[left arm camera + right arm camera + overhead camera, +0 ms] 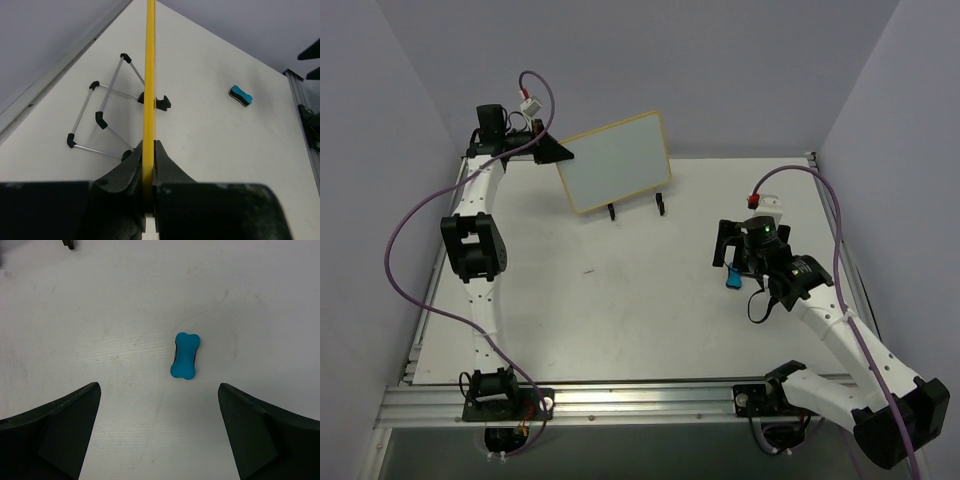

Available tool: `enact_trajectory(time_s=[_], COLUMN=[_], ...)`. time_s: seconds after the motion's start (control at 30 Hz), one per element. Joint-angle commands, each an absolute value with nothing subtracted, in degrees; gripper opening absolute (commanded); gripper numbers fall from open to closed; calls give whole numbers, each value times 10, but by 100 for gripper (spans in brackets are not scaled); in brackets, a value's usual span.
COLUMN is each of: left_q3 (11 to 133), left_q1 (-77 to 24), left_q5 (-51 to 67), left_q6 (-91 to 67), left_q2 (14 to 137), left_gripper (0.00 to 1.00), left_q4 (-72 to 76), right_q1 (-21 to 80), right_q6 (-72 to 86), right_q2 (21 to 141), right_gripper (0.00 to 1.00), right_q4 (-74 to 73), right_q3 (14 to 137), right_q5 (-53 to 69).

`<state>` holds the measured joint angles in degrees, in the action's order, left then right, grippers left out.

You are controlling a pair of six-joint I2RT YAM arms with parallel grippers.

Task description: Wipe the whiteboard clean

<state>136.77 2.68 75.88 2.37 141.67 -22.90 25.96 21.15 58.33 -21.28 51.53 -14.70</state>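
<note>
The whiteboard [616, 161] has a thin yellow frame and a blank white face. It leans tilted at the back of the table over the silver rod easel stand [635, 209] with black joints. My left gripper [558, 152] is shut on the board's left edge; in the left wrist view the yellow frame [149, 75] runs edge-on between the jaws. The stand [102, 120] lies below it. The blue bone-shaped eraser [732, 279] lies on the table. My right gripper [160, 390] is open and empty, hovering above the eraser [185, 355], which lies just ahead of the fingertips.
The eraser also shows far right in the left wrist view [240, 96]. Purple cables loop along both arms. The metal rail [620, 400] runs along the table's near edge. Grey walls close in at the back and both sides.
</note>
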Motion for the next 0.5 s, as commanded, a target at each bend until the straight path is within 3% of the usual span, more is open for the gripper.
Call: enact_trajectory(time_s=[0.0,0.03,0.1,0.2,0.47], left_q3=[1327,1312,1357,1344,1349], left_q1=[27,26,23,19,17], left_q5=[859,878,892,887,891], left_q6=[-203,-428,-563,-465,-505], left_q2=[1404,1427,1461,1457,1484], left_gripper=[2,2,2,2,2], left_q4=[225,364,520,413,463], right_q1=[263,263,265,266,267], right_q6=[212,213,213,214,213], right_q2=[591,592,596,600,608], right_gripper=[100,100,100,100,100], right_q4=[-216,-216,-215,-218,-219], right_q3=[513,513,513,513,515], right_q5=[-158,-158,-158,-158,-160])
